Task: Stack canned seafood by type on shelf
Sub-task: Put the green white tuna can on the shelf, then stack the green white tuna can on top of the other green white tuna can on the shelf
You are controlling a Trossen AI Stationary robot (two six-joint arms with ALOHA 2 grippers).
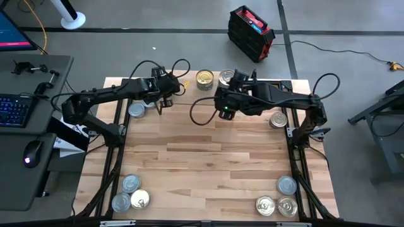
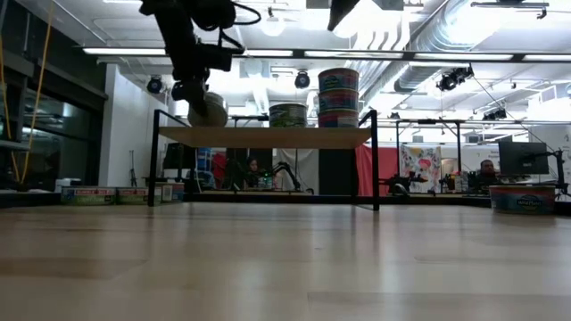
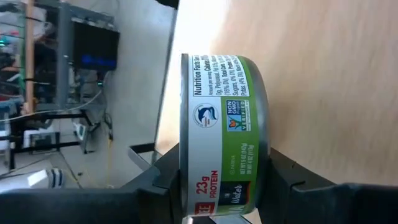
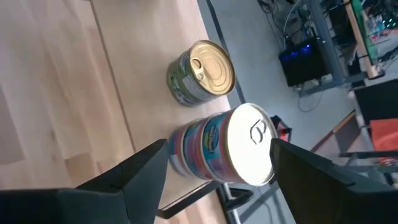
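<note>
Gripping green-labelled tin [image 3: 224, 130] — left gripper [image 3: 217, 186] (wrist view)

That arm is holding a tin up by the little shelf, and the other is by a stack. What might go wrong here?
The left jaws grip the green-labelled tin only by its flat ends, so it might slip or land tilted on the shelf. The right jaws stand open above the three-tin stack near the shelf's edge; a nudge could topple it. The gold-lidded tin sits close by and could get bumped.
</note>
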